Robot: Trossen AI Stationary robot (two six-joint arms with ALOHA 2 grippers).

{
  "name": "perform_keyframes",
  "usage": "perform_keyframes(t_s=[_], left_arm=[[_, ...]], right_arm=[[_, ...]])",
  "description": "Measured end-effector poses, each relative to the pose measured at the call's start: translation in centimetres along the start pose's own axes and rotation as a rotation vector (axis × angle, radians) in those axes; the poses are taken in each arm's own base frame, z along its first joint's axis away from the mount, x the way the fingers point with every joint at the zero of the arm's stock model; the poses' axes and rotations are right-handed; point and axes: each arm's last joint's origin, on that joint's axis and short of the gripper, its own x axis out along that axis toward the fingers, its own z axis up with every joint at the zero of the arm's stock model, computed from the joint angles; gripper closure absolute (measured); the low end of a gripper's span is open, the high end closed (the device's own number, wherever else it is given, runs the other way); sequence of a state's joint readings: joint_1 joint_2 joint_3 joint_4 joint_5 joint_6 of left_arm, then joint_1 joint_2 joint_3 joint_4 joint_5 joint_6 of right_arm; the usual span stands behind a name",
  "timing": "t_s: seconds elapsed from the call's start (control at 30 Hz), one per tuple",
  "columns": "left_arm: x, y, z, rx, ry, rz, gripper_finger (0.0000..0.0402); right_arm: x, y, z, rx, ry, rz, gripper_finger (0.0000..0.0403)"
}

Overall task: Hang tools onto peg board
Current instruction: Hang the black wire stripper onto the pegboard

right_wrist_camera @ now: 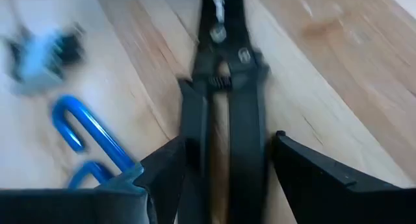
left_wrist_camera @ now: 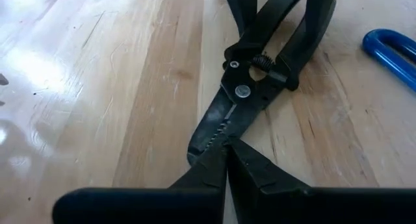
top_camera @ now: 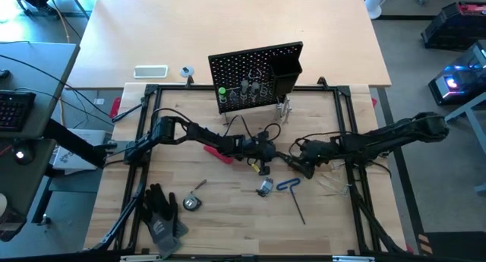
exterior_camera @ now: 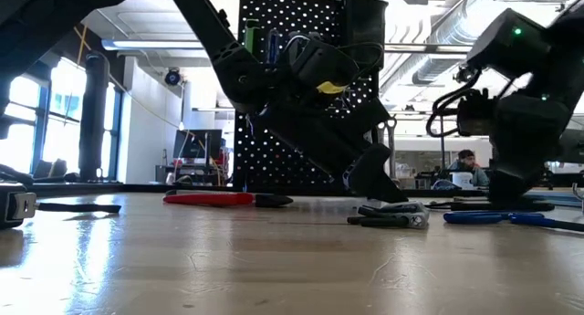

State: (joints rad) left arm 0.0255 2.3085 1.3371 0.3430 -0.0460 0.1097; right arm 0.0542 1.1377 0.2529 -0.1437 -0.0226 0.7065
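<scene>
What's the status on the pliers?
Left gripper shut on the nose of the black pliers. Right gripper open, straddling the handles. Pliers flat on the table; blue-handled hex key alongside, clear.

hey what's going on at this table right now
Both arms are working on the black pliers lying on the table. The left gripper is shut on the pliers' nose; the right gripper is open, fingers straddling the handles. The peg board stands behind, and a blue-handled hex key lies nearby.

bright overhead light, window glare on the table (exterior_camera: 137,260), right wrist view blurred.
</scene>
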Motion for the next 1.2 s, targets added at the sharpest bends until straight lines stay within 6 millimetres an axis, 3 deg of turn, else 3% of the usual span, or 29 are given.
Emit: perform_keyframes(t_s=[0.13, 0.63, 1.0, 1.2], left_arm=[[0.0, -0.6, 0.0, 0.007, 0.001, -0.004, 0.0399], [1.0, -1.2, -1.0, -0.025, -0.019, -0.012, 0.0399], [1.0, -1.3, -1.0, -0.015, -0.032, 0.033, 0.0399], [1.0, -1.5, -0.9, -0.003, -0.032, 0.079, 0.0399]], right_arm=[[0.4, -0.1, -0.1, 0.025, -0.065, 0.072, 0.0179], [0.4, -0.4, 0.1, 0.051, -0.039, 0.108, 0.0182], [0.8, 0.2, 0.5, 0.010, -0.064, 0.221, 0.0301], [2.4, 0.7, 0.9, 0.007, -0.057, 0.287, 0.0332]])
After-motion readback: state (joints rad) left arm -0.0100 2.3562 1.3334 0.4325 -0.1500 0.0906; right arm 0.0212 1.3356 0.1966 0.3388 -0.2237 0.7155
